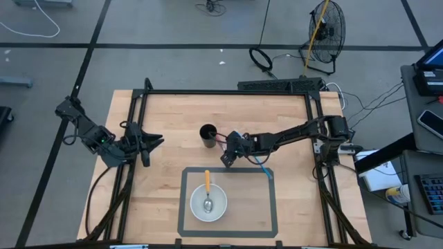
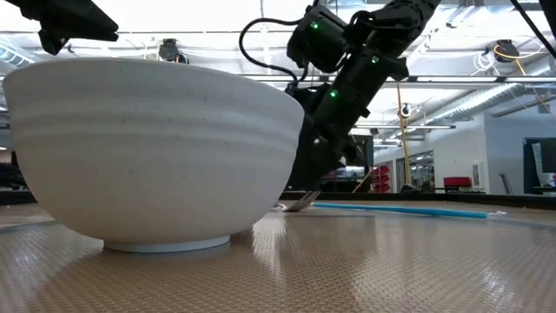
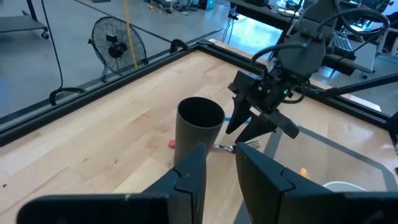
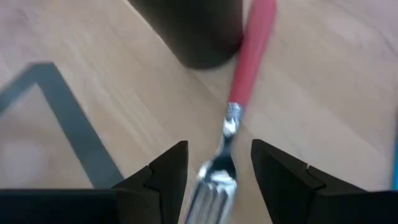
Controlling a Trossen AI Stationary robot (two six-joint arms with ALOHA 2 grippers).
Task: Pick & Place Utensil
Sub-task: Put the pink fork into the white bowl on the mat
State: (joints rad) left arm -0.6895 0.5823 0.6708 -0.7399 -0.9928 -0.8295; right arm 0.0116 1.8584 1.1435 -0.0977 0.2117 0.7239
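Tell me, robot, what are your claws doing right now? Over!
Right gripper open, straddling the red-handled fork beside the black cup. Left gripper open, waiting at table's left side. Orange spoon sits in the white bowl. Nothing blocking.

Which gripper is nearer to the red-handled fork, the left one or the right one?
The right gripper: its open fingers straddle the red-handled fork, beside the black cup. The left gripper waits open by the table's left edge, beyond the cup.

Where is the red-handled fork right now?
The red-handled fork lies flat on the table near its centre in the high view, beside the dark cup, its tines pointing in between the open jaws of the right gripper.
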